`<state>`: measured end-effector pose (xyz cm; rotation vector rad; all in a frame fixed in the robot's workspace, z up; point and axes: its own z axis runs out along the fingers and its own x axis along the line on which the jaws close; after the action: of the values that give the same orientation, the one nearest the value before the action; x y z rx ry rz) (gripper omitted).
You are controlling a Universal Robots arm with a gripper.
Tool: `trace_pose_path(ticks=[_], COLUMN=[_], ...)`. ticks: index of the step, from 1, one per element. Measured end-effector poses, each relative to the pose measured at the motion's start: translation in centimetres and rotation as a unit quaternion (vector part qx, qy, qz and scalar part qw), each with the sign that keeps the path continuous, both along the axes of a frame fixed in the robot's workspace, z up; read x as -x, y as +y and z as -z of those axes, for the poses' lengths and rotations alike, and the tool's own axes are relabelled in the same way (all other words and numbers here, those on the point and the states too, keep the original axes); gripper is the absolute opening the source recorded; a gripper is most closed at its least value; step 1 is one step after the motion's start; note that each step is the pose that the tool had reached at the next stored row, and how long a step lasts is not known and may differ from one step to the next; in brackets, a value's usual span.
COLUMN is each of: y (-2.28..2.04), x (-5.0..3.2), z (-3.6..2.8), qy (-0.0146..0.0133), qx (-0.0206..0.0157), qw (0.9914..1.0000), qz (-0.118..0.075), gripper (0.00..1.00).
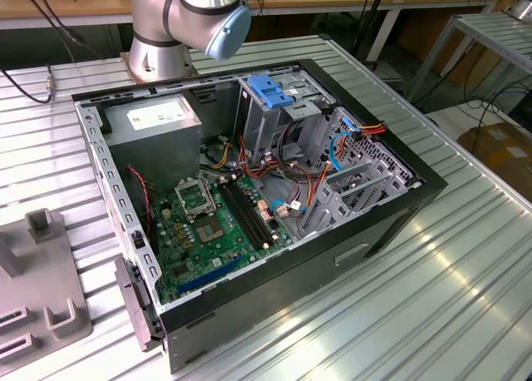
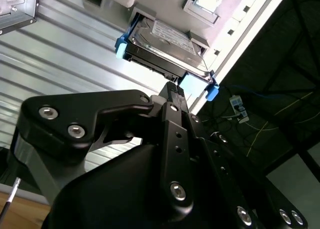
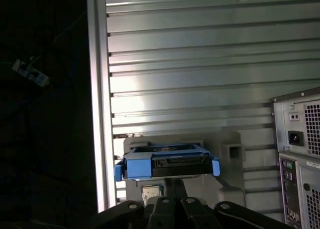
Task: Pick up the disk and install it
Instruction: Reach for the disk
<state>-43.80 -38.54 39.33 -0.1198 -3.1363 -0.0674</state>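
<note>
In the exterior view you see the open computer case (image 1: 378, 231) lying on its side on the ribbed metal worktop (image 1: 416, 323). Its green motherboard (image 1: 208, 231) faces up. A grey power supply box (image 1: 154, 125) with a white sticker sits in the far corner on the exterior view's left. A blue plastic clip (image 1: 270, 90) tops the metal drive cage (image 1: 259, 123). The arm's base (image 1: 187, 19) stands just behind the case. A grey fixture block (image 1: 41, 285) rests on the worktop at the exterior view's left, apart from the case.

In the second wrist view the disk (image 2: 167, 41) stands upright in a grey holder (image 2: 160, 4) at the worktop's (image 2: 60, 64) edge, with its white label showing and the blue carrier frame at both ends. The pincer (image 2: 172, 88) is right at the disk's near edge. It is together, not clamped on the disk.

In the first wrist view you face the disk (image 3: 180, 165) end on, black between the blue frame's corners and seated in the grey holder (image 3: 229, 151) near the worktop's (image 3: 200, 64) edge. The pincer (image 3: 173, 183) sits just below the disk's middle, and here too it is together. The case's rear panel (image 3: 300, 154) stands well to one side of the holder.
</note>
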Motion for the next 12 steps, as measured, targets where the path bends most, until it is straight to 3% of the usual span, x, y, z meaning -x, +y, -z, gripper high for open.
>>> trace_pose_path(ticks=[9,12], y=[0.39,0.4], x=[2.08,2.28], z=[0.0,0.0], qy=[0.0,0.0], qx=[0.0,0.0], qw=[1.0,1.0], qz=[0.0,0.0], gripper=[0.1,0.1])
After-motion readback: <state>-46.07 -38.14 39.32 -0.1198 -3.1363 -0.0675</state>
